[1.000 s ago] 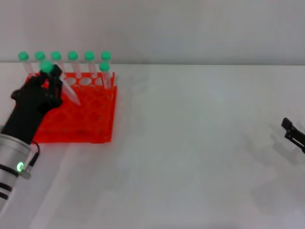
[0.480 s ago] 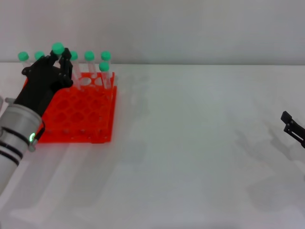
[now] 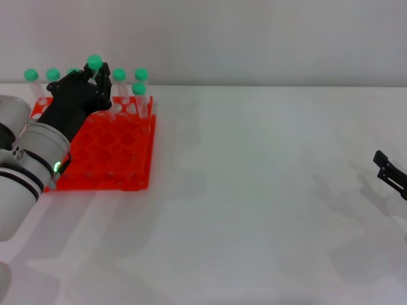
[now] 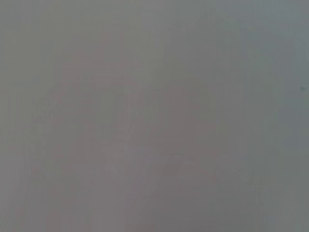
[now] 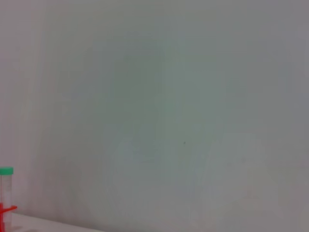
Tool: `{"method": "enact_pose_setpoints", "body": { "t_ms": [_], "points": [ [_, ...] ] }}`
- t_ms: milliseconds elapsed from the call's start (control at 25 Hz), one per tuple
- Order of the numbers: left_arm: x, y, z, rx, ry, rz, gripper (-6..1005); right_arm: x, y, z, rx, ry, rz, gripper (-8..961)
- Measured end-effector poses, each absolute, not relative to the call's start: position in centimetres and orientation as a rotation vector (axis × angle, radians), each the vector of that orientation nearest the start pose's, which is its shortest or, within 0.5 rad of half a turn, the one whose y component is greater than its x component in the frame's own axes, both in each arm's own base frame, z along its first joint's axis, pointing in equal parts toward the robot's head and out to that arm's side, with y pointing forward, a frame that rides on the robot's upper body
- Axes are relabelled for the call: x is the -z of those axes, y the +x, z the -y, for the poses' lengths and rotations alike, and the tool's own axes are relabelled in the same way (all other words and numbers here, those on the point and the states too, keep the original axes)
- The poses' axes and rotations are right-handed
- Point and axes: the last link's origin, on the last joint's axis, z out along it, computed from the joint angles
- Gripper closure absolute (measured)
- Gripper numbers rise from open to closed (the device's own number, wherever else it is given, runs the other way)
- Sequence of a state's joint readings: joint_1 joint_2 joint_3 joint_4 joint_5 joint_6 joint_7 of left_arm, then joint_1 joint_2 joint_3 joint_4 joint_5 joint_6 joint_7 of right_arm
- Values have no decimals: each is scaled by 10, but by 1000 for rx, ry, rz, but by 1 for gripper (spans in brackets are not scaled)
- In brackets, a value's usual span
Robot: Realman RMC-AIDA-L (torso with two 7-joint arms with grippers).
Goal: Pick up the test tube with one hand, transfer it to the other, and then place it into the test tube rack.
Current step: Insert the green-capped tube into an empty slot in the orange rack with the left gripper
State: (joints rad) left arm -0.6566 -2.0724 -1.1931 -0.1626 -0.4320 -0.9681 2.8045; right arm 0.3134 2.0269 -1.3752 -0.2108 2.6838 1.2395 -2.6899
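Observation:
In the head view my left gripper (image 3: 95,81) is shut on a clear test tube; its green cap (image 3: 94,61) shows above the fingers. It holds the tube roughly upright over the back rows of the orange-red rack (image 3: 121,159) at the table's far left. Several other green-capped tubes (image 3: 140,75) stand in the rack's back rows. My right gripper (image 3: 388,171) sits low at the far right edge, away from the rack. The left wrist view shows only blank grey. The right wrist view shows one capped tube (image 5: 6,191) and a bit of the rack at the frame's edge.
The white table (image 3: 267,190) stretches from the rack to the right gripper. A pale wall (image 3: 254,38) stands behind the table.
My left gripper has carried the tube back and to the right, from tilted over the rack's left side to upright over the back rows. The right gripper has barely moved.

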Motion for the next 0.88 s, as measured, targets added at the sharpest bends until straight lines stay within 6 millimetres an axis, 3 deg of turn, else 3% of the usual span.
{"method": "enact_pose_setpoints", "body": {
  "t_ms": [880],
  "points": [
    [28,-249,-425,712,-1827,545,792,-3,349,-298,-736,-1856,-497,79]
  ]
}}
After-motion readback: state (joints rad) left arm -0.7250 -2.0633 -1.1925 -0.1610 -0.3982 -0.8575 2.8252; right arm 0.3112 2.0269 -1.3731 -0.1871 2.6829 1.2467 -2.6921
